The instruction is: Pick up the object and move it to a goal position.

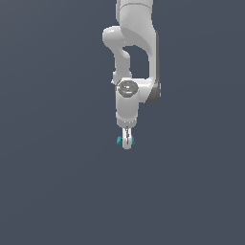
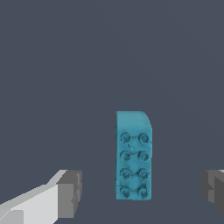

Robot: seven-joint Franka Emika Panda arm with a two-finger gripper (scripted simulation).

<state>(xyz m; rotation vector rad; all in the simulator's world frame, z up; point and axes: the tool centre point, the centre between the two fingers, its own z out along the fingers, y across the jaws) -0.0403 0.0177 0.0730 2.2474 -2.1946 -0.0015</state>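
Observation:
The object is a small teal-cyan studded block [image 2: 133, 153], longer than wide, lying flat on the dark grey floor. In the wrist view it lies between my two grey finger pads [image 2: 70, 194], with a clear gap on each side, so my gripper [image 2: 142, 192] is open and touches nothing. In the exterior view my white gripper [image 1: 127, 141] points straight down over the block. Only the block's teal ends [image 1: 119, 140] show on either side of the fingers; its middle is hidden behind them.
The white arm [image 1: 136, 43] comes down from the top of the exterior view. A plain dark grey floor [image 1: 57, 182] lies all around. No goal marker shows in either view.

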